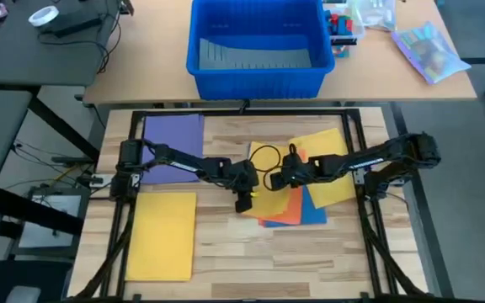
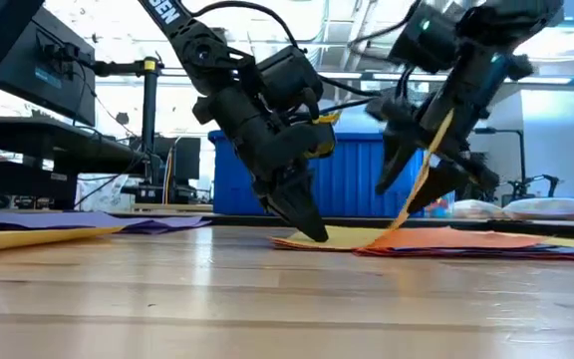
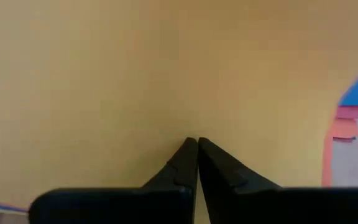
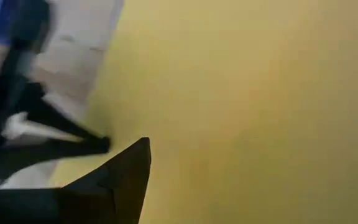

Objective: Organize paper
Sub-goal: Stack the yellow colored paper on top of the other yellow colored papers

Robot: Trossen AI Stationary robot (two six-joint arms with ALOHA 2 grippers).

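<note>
Right hand is open at thin yellow paper sheet at frame centre, edge lifted; left hand, fingers pressed together, pins its near corner to tabletop.

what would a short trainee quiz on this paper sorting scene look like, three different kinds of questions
1. True or false: the left claw presses its tips down on the pile's top yellow sheet.
2. Which claw is open at the raised edge of that yellow sheet? A) left B) right C) neither
3. Fill in: apart from the pile, a purple sheet and a separate ____ sheet lie flat on the table's left side.

Key
1. True. Its fingers are together, tips on the yellow sheet.
2. B. In the low view the right claw is open at the sheet's raised edge above the orange sheet.
3. Yellow.
</note>
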